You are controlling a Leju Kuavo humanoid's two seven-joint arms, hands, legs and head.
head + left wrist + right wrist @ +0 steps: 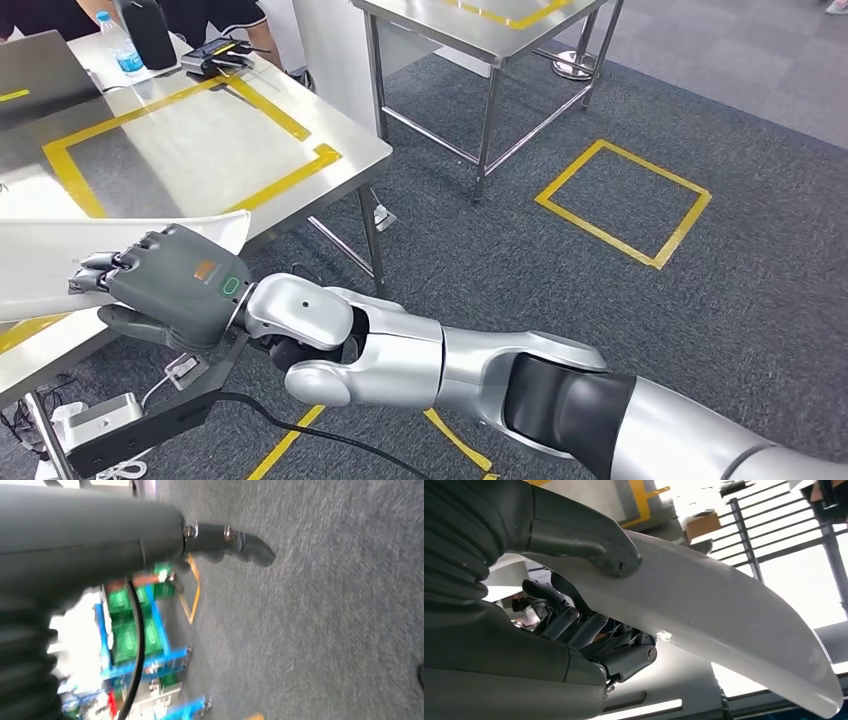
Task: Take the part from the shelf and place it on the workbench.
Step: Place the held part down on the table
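So the right robot hand has the white part clamped, thumb on one face and the darker fingers curled against the other, you can see that best in the right wrist view where the thumb presses down on the smooth curved panel. The part is a long, thin, slightly bowed white panel; in the head view its long axis runs roughly along the near edge of the table, one pointed end reaching toward the table's near right corner and the other end running out of the picture on the left. It sits right at that near edge, well above the steel top. On the table there's a yellow tape rectangle with bare steel inside it, so plenty of room there; the far edge is more crowded with a water bottle, a black box thing and a laptop. To the right of the table is open grey carpet with a yellow floor square, and a second steel table stands well apart. The left robot hand hangs over carpet with nothing in it, fingers looking opened out, though the picture is blurry.
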